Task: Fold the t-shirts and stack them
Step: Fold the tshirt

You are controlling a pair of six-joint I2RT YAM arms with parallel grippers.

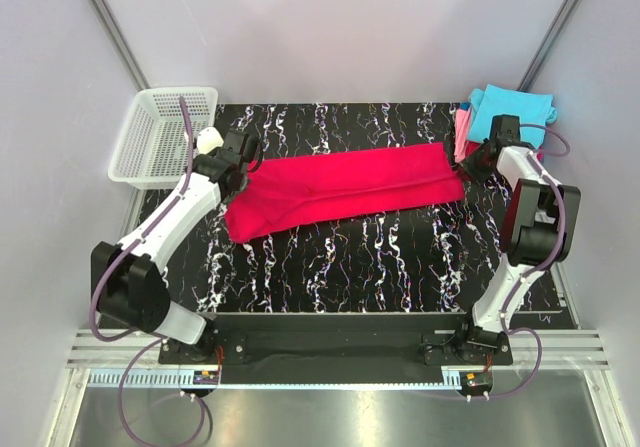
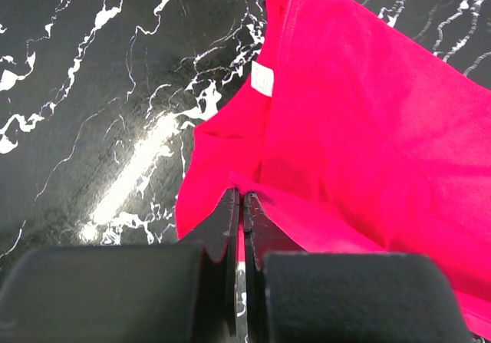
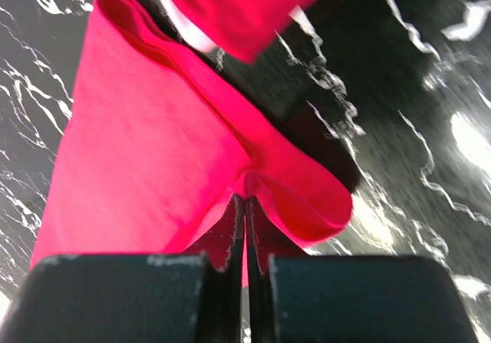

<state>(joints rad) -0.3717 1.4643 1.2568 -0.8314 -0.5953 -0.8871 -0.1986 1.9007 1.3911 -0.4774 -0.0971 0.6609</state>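
**A:** Both claws are on the crimson shirt (image 1: pixel 345 189). The left gripper (image 2: pixel 242 197) has its jaws pressed together with a thin lip of cloth nipped between the tips. The right gripper (image 3: pixel 245 199) is closed the same way, on a rolled edge at the other end.

**B:** Where does the shirt lie?

**A:** Mid-table (image 1: pixel 400 257), as a long band from lower left to upper right. Its left end is near the white basket (image 1: pixel 135 132), and its right end is just beside the folded stack (image 1: pixel 505 117) in the far right corner.

**B:** What are the risks?

**A:** Three, by my reading.
- **Shallow bites:** very little cloth sits between the tips, so if the arms pull apart hard, one end likely slips free.
- **Layers:** the cloth is doubled, and I cannot tell whether each pinch holds both layers. If it holds only one, the under layer would sag and spoil the fold.
- **The stack:** the right claw works close beside it, so a careless swing could nudge the pile.

**B:** How does the cloth look?

**A:** It is a soft, plain, saturated red. It lies mostly flat along the middle, with a small white label (image 2: pixel 263 78) showing near the left end. The right end curls into a loose loop at the pinch. More red cloth crosses the top of the right wrist view, and I cannot tell which shirt it belongs to.
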